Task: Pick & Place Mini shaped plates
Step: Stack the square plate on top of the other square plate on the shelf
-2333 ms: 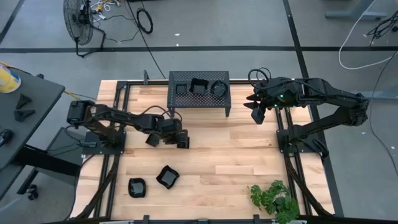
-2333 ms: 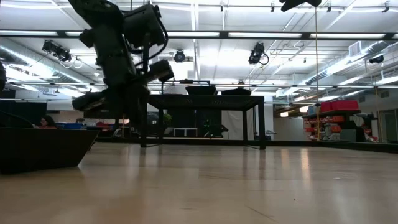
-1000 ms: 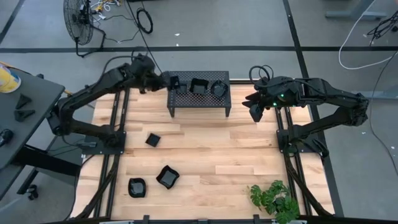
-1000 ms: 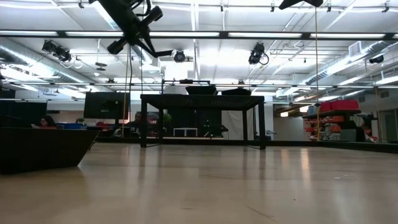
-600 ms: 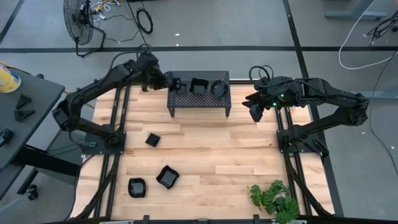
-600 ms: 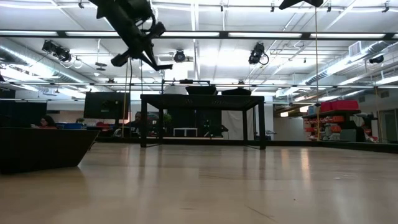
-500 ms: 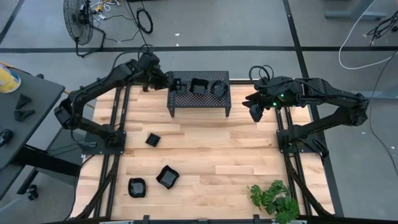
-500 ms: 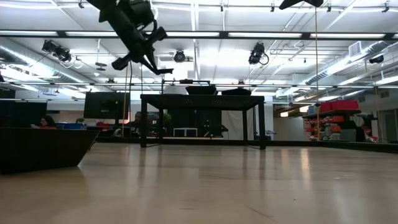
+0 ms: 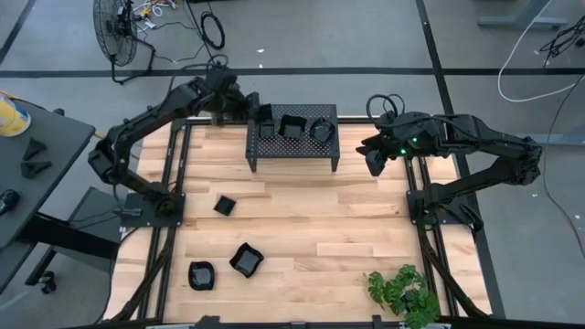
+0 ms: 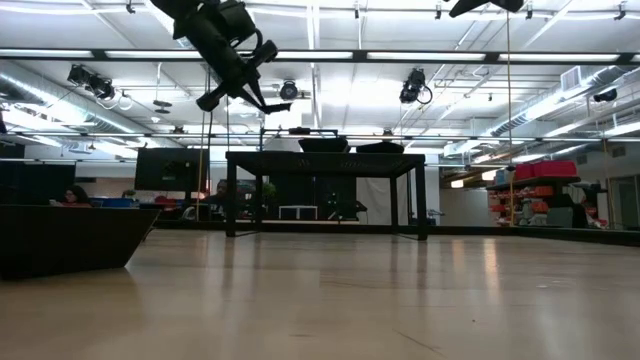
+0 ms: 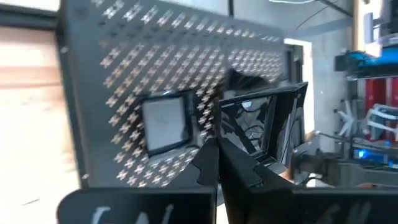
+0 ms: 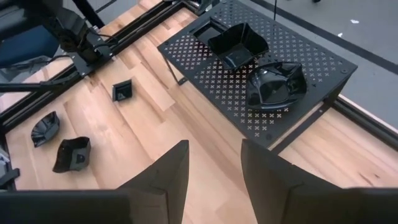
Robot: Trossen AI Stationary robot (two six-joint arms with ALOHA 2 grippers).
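1. Pale wooden planks make up the table [image 9: 302, 228], which stands on a grey floor with a fan [image 9: 116, 27] and loose cables; the low view looks across the boards into a large hall with ceiling lights.
2. At the far left corner of the perforated stand [image 9: 292, 146] hangs the left gripper [image 9: 259, 114]; its fingers are pressed together on the rim of a square mini plate [image 11: 273, 124], which hangs tilted on edge above the stand's top in the left wrist view; in the low view this gripper [image 10: 262, 98] is raised above the stand [image 10: 325, 160].
3. On the stand just beyond that gripper lie three more plates: a small square one [image 9: 265, 131] [image 11: 165, 121] nearest it, a larger square one [image 9: 292, 126] [image 12: 236, 43] in the middle, and a rounded wavy-edged one [image 9: 321, 130] [image 12: 273, 84] at the right end.
4. Right of the stand and clear of it waits the right gripper [image 9: 375, 163], fingers [image 12: 168, 174] apart with nothing between them.
5. Further out on the bare boards sit three plates: a small square one [image 9: 224, 205] [image 12: 122, 90] left of centre; a larger one [image 9: 245, 260] [image 12: 73, 154] nearer the front; a rounded one [image 9: 201, 274] [image 12: 45, 127] just beside it toward the left edge.
6. A leafy plant [image 9: 404, 292] sits at the front right corner.
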